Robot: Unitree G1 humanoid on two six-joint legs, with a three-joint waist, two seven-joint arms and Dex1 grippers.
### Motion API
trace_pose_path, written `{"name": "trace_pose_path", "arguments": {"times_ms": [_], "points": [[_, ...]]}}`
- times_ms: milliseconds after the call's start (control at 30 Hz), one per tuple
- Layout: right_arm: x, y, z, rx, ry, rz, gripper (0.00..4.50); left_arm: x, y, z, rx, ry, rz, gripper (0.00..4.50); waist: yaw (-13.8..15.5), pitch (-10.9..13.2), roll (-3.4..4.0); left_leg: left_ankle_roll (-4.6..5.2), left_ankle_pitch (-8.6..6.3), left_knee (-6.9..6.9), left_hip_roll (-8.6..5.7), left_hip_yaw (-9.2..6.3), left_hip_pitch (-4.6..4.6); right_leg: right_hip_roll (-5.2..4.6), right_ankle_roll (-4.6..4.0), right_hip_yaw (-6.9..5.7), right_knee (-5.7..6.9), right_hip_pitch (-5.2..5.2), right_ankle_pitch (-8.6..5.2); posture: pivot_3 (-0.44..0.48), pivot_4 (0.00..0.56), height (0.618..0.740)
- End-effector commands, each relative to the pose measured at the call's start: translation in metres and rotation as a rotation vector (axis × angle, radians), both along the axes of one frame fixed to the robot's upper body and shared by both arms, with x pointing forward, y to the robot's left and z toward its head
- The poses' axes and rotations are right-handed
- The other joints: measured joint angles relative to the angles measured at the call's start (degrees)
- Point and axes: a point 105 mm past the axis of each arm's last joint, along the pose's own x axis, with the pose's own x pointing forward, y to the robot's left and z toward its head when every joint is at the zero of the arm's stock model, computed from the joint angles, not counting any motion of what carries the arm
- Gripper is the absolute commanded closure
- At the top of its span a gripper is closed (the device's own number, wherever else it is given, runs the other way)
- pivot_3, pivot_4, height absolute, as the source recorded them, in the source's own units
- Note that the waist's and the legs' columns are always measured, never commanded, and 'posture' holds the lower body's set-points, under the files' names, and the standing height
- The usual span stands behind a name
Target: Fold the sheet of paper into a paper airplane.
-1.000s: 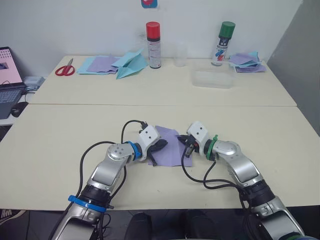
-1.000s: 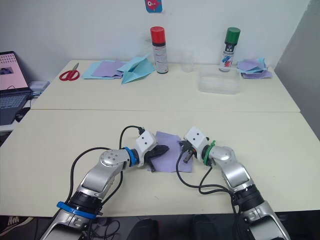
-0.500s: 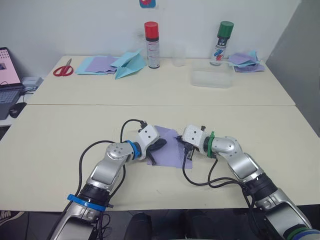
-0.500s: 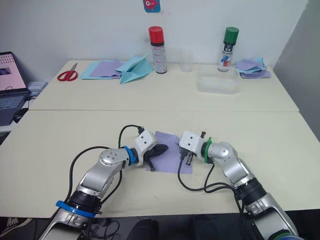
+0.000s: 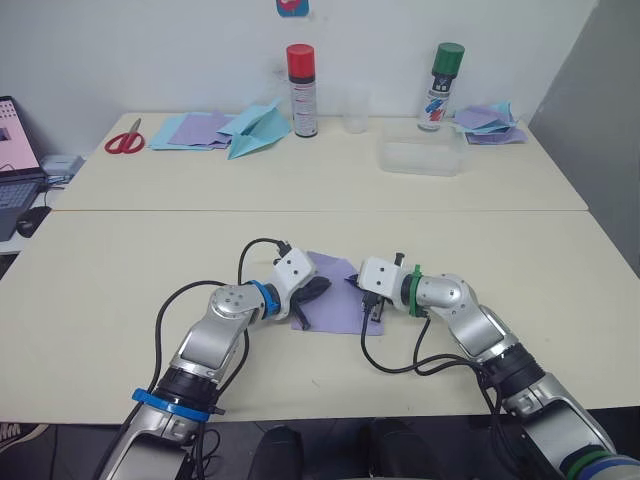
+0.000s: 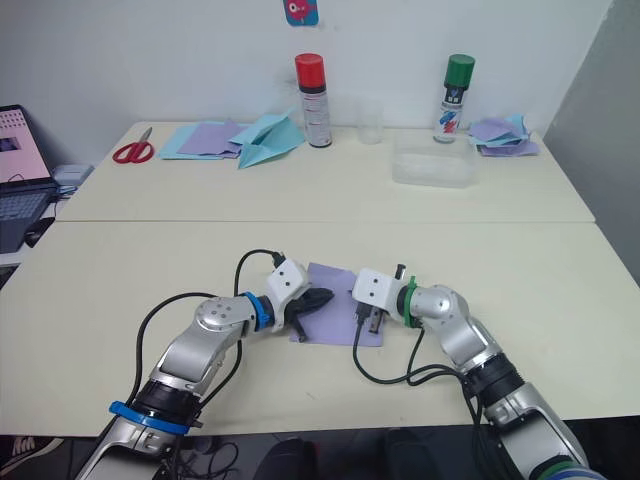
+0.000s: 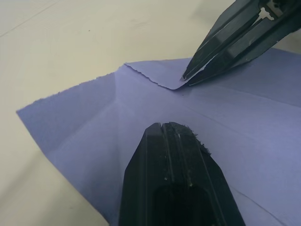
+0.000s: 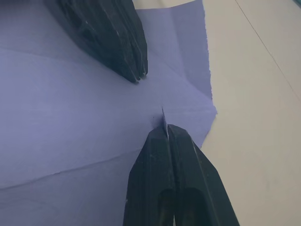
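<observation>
On the near table (image 5: 120,300) I counted one sheet of paper (image 5: 330,300), lying flat between two grippers; right gripper (image 8: 165,123) pinched its folded corner, left gripper (image 7: 162,129) pressed closed on it.

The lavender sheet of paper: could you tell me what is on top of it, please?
On the sheet of paper, the left end effector presses down, shut. The right end effector pinches a folded corner. What lies beneath that flap is covered.
</observation>
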Motion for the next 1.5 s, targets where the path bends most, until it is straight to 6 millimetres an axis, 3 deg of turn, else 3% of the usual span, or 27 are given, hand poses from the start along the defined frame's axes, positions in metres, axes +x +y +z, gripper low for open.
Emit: {"name": "trace_pose_path", "arguments": {"times_ms": [33, 500, 600, 800, 900, 1100, 1133, 1367, 1500], "points": [[-0.001, -0.001, -0.010, -0.002, 0.051, -0.016, 4.48, 0.000, 0.006, 0.012, -0.043, -0.023, 0.010, 4.50, 0.0, 0.0, 0.00, 0.00, 0.00, 0.00, 0.01, 0.00, 0.01, 0.00, -0.02, 0.00, 0.00, 0.00, 0.01, 0.000, 0.150, 0.740], [-0.003, 0.000, -0.008, 0.028, 0.084, -0.007, 4.48, 0.004, 0.005, 0.000, -0.009, -0.001, 0.014, 4.50, 0.0, 0.0, 0.00, 0.00, 0.00, 0.00, 0.00, 0.02, 0.01, 0.01, -0.05, -0.02, 0.01, 0.00, 0.03, 0.000, 0.150, 0.740], [-0.004, 0.001, -0.006, 0.043, 0.097, -0.006, 3.88, 0.005, 0.002, 0.001, -0.013, -0.002, 0.009, 4.50, 0.1, 0.0, 0.00, 0.00, 0.00, 0.00, -0.02, 0.02, 0.00, 0.02, -0.05, -0.03, 0.00, 0.00, 0.03, 0.000, 0.150, 0.740], [-0.001, 0.000, -0.004, 0.053, 0.090, -0.018, 1.91, 0.005, 0.001, 0.003, -0.016, -0.007, 0.003, 4.50, 0.1, 0.0, 0.00, 0.00, 0.00, 0.00, -0.03, 0.01, -0.03, 0.02, -0.04, 0.00, -0.04, 0.00, 0.03, 0.000, 0.150, 0.740], [-0.004, 0.004, -0.003, 0.079, 0.106, 0.003, 2.16, 0.005, 0.001, 0.004, -0.016, -0.008, 0.001, 4.50, 0.1, 0.0, 0.00, 0.00, 0.00, 0.00, -0.03, 0.01, -0.03, 0.02, -0.05, 0.00, -0.04, 0.00, 0.03, 0.000, 0.150, 0.740], [-0.006, 0.006, 0.002, 0.085, 0.071, 0.022, 4.31, 0.004, 0.001, 0.004, -0.013, -0.008, -0.001, 4.50, 0.1, 0.0, 0.00, 0.00, 0.00, 0.00, -0.02, 0.01, -0.03, 0.03, -0.05, -0.03, -0.02, 0.00, 0.03, 0.000, 0.150, 0.740], [-0.006, 0.006, 0.003, 0.087, 0.063, 0.023, 4.46, 0.004, 0.001, 0.003, -0.013, -0.007, -0.001, 4.50, 0.1, 0.0, 0.00, 0.00, 0.00, 0.00, -0.03, 0.01, -0.04, 0.03, -0.05, -0.03, -0.02, -0.01, 0.03, 0.000, 0.150, 0.740], [-0.005, 0.005, -0.004, 0.073, 0.090, 0.007, 4.46, 0.005, 0.000, 0.005, -0.012, -0.010, -0.005, 4.50, 0.1, 0.0, 0.00, 0.00, 0.00, 0.00, -0.04, 0.01, -0.06, 0.03, -0.04, -0.01, -0.04, -0.02, 0.03, 0.000, 0.150, 0.740], [-0.001, 0.001, -0.014, 0.044, 0.124, -0.031, 4.46, 0.009, -0.005, 0.023, -0.075, -0.002, -0.013, 4.50, 0.1, 0.0, 0.00, 0.00, 0.00, 0.00, -0.04, 0.01, -0.04, 0.03, -0.04, -0.03, -0.02, -0.02, 0.03, 0.000, 0.150, 0.740]]}}
